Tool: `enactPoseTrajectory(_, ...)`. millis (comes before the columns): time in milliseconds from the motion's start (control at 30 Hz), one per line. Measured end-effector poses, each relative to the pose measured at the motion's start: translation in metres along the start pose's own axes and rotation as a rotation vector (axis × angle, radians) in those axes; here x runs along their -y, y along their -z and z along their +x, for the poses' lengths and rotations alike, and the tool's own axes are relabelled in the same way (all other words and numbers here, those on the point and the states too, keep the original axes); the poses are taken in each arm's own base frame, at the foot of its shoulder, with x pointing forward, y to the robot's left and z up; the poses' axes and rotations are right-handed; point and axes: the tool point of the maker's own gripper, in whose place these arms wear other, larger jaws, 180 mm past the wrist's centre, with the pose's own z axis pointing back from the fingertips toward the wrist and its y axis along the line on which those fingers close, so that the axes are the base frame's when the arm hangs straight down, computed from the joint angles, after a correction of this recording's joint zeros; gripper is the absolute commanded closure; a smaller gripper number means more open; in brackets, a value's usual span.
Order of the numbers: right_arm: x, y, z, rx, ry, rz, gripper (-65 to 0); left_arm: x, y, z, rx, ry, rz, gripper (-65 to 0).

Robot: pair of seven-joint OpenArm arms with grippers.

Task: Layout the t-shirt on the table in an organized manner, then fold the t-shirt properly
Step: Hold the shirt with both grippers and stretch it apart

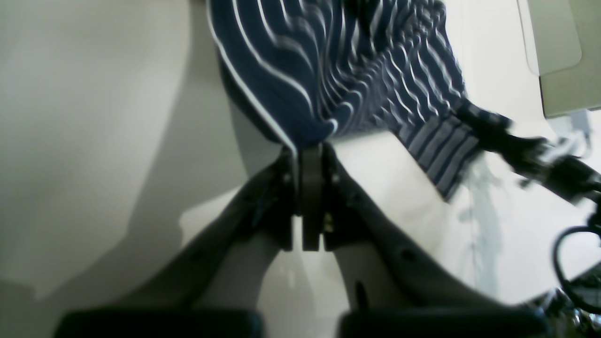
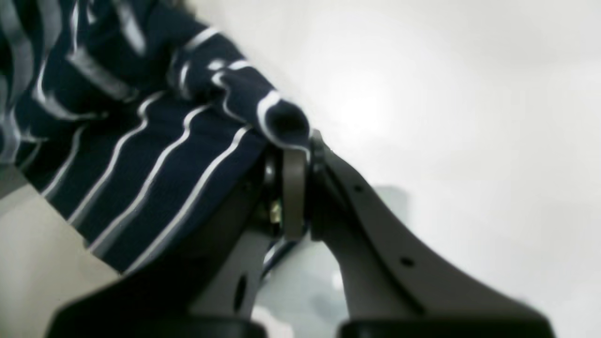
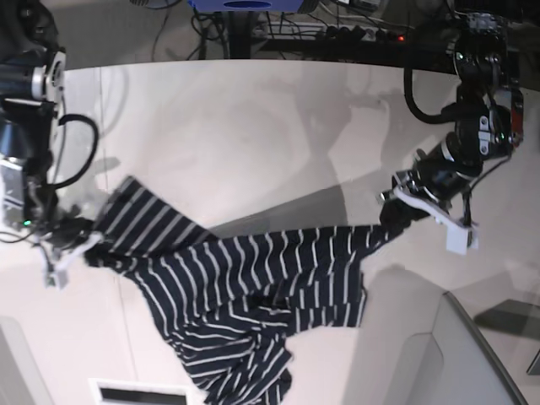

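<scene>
Blue obj (image 3: 250, 4) & cables (image 3: 337, 34) behind far edge

**Robot lab bench, not a home**

You're looking at a lab or test setup. The table (image 3: 253, 126) is a big bare white work surface with a curved edge. Behind its far edge, loose cables (image 3: 177, 34) run across the floor, next to a power strip (image 3: 354, 34) with a red light and a blue base (image 3: 245, 5). Two black robot arms are mounted at the table's sides, with exposed wiring.
</scene>
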Motion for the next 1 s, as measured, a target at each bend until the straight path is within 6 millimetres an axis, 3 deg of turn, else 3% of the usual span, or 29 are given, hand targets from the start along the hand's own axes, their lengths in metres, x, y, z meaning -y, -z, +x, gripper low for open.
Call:
enactPoseTrajectory(67, 0.01, -0.009, 0.025, 0.03, -0.035, -0.023, 0.0, 0.002, 0.0, 0.016, 0.033, 0.003, -0.009, 0.0)
enactPoseTrajectory(200, 0.008, -0.027, 0.071, 0.099, -0.116, -0.031, 0.0, -0.012, -0.006, 0.051, 0.129, -0.017, 0.021, 0.0)
enactPoseTrajectory(300, 0.014, -0.037, 0.088, 0.081, -0.233, -0.1, 0.0, -0.02, -0.011, 0.067, 0.172, -0.026, 0.044, 0.0)
enactPoseTrajectory(433, 0.013, -0.047, 0.099, 0.048, -0.389, -0.182, 0.0, -0.01, -0.014, 0.068, 0.17, -0.097, -0.036, 0.0)
enactPoseTrajectory(533, -0.014, -0.052, 0.074, 0.009, -0.546, -0.141, 0.0, -0.025, -0.022, 0.051, 0.145, -0.138, -0.008, 0.0)
enactPoseTrajectory(633, -0.033, -0.063, 0.022, -0.081, -0.624, -0.125, 0.0, -0.043, -0.029, 0.018, 0.077, -0.164, 0.045, 0.0)
enactPoseTrajectory(700, -0.046, -0.071, -0.009, -0.122, -0.634, -0.102, 0.0, -0.051, -0.036, 0.0, 0.02, -0.147, 0.067, 0.0)
enactPoseTrajectory(800, -0.06, -0.08, -0.041, -0.15, -0.621, -0.078, 0.0, -0.069, -0.049, -0.027, -0.055, -0.127, 0.123, 0.0)
enactPoseTrajectory(900, -0.08, -0.082, -0.091, -0.22, -0.583, -0.013, 0.0, -0.085, -0.065, -0.058, -0.147, -0.12, 0.176, 0.0)
enactPoseTrajectory(1000, -0.094, -0.088, -0.134, -0.296, -0.542, 0.027, 0.0, -0.101, -0.076, -0.072, -0.198, -0.071, 0.237, 0.0)
